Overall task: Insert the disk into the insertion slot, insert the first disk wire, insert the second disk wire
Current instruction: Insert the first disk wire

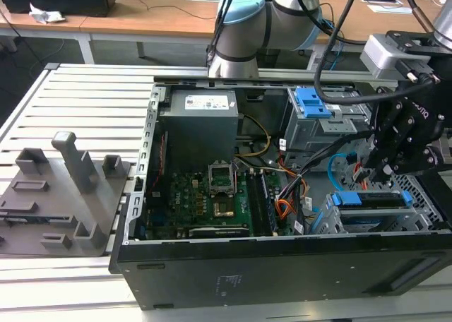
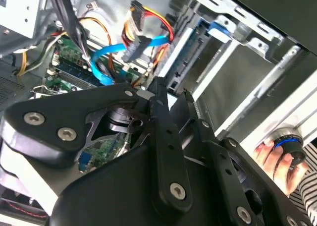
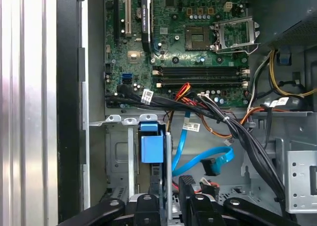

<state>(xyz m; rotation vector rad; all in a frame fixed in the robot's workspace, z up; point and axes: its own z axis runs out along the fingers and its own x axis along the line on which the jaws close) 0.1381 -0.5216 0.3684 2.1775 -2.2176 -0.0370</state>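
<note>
Exterior view first: the open computer case (image 1: 282,265) lies on the table (image 1: 85,89), and the arm hangs its gripper (image 1: 383,170) over the near corner on the exterior view's right. Right beneath it sits the disk (image 1: 367,203), blue-framed, down inside the insertion slot (image 1: 424,198). I'd call step one done, or all but done, so the wire work looks to be the step in hand.

First wrist view now, looking straight down past the motherboard (image 3: 198,37). The gripper (image 3: 171,189) is narrowly parted, with a thin silver edge rising in the gap and nothing clamped that I can make out. The disk's blue carrier (image 3: 151,149) sits just beyond the tips. And here's the clue: the blue data cable (image 3: 198,161) lies loose just beside it, and its plug (image 3: 214,165) looks unconnected. The next move, I reckon, calls for a square, careful pinch on a small plug among crowded wiring.

Second wrist view adds what the others lack. A person's hand (image 2: 273,159) rests on a round blue-ringed object. The blue data cable (image 2: 106,62) loops free beside red and yellow wires (image 2: 148,18), apart from the gripper (image 2: 172,94).
</note>
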